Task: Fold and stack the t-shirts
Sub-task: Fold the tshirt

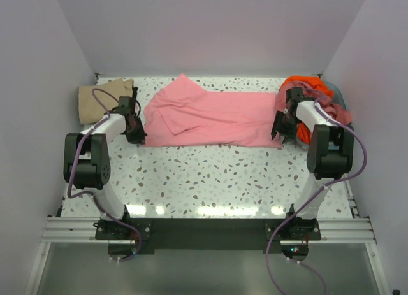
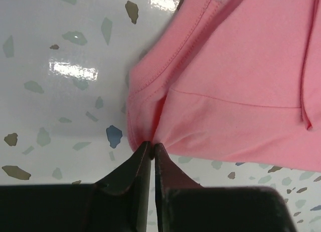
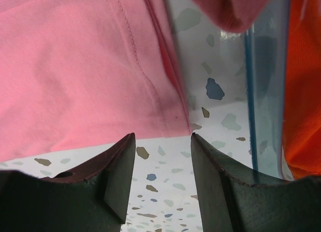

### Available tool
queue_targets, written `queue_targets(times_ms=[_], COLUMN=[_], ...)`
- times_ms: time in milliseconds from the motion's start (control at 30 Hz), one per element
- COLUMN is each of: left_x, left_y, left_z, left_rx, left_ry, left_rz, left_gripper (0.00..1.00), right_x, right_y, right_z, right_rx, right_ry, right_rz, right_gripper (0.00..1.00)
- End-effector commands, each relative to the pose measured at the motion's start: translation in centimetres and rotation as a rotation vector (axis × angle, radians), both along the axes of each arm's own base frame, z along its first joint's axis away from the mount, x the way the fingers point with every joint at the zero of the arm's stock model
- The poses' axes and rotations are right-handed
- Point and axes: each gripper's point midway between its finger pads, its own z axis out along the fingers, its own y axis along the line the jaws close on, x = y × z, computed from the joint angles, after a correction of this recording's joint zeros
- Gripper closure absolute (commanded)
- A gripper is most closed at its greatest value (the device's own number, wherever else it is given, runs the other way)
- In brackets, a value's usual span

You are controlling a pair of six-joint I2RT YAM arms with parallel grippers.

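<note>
I see a white, speckled terrazzo table [image 1: 210, 174], glossy enough to throw back the lights near its front edge. A pink t-shirt [image 1: 217, 120] lies spread across the far middle, its left part doubled over on itself. A folded tan t-shirt [image 1: 102, 99] sits in the far left corner. A blue basket [image 1: 342, 99] stands at the far right.

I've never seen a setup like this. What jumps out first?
The big pink t-shirt spread flat across the speckled table. The left hand pinches one near corner of it, while the right hand gapes open just short of the other. An orange shirt spills from a blue basket at far right.
</note>
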Motion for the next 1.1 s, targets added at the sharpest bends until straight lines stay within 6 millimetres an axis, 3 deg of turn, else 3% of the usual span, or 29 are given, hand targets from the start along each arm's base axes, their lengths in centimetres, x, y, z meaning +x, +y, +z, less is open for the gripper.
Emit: queue_targets(times_ms=[0,33,100,533,767,800,1067], left_x=[1.2,1.2,1.3,1.4,0.8,0.8,0.0], left_y=[0.8,1.3,1.5,2.0,2.8,3.7,4.5], left_z=[0.6,0.6,0.7,1.5,2.1,2.1,2.0], left_rx=[0.039,0.064,0.077,0.099,0.128,0.132,0.126], left_ry=[-0.021,-0.016,-0.019,-0.014,-0.027,-0.027,-0.023], left_rz=[-0.025,-0.018,-0.021,-0.021,-0.023,-0.004,-0.001], left_gripper=[0.91,0.97,1.0,1.0,1.0,1.0,1.0], right_x=[0.3,0.3,0.3,-0.1,-0.4,-0.6,-0.7], right_y=[-0.4,-0.5,-0.6,-1.9,-1.2,-1.1,-0.3], right_z=[-0.1,0.0,0.2,0.4,-0.5,-0.8,-0.3], right_rx=[-0.021,-0.024,-0.033,-0.106,-0.074,-0.074,-0.067], right_ry=[-0.014,-0.012,-0.015,-0.014,-0.003,0.01,-0.005], right_rz=[-0.018,-0.018,-0.018,-0.017,-0.02,-0.014,-0.012], right_gripper=[0.48,0.48,0.48,0.47,0.47,0.47,0.47])
